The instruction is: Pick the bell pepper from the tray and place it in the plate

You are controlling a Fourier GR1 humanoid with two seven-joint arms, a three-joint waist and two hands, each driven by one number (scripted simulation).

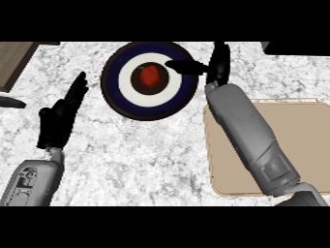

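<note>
bell pepper point(149, 76): you have it lying red on the dark centre of the plate point(121, 94), free of both hands
right hand point(212, 67): over the plate's right rim, fingers straight, thumb pointing left toward the pepper, holding nothing
left hand point(60, 118): you see it resting left of the plate, fingers straight and up
tray point(317, 145): tan, right of the plate on the marble table point(139, 160), under your right forearm

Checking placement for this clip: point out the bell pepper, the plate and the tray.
bell pepper point(149, 76): head view, its red middle.
plate point(117, 92): head view, dark blue outer ring.
tray point(307, 150): head view, bare tan floor.
</note>
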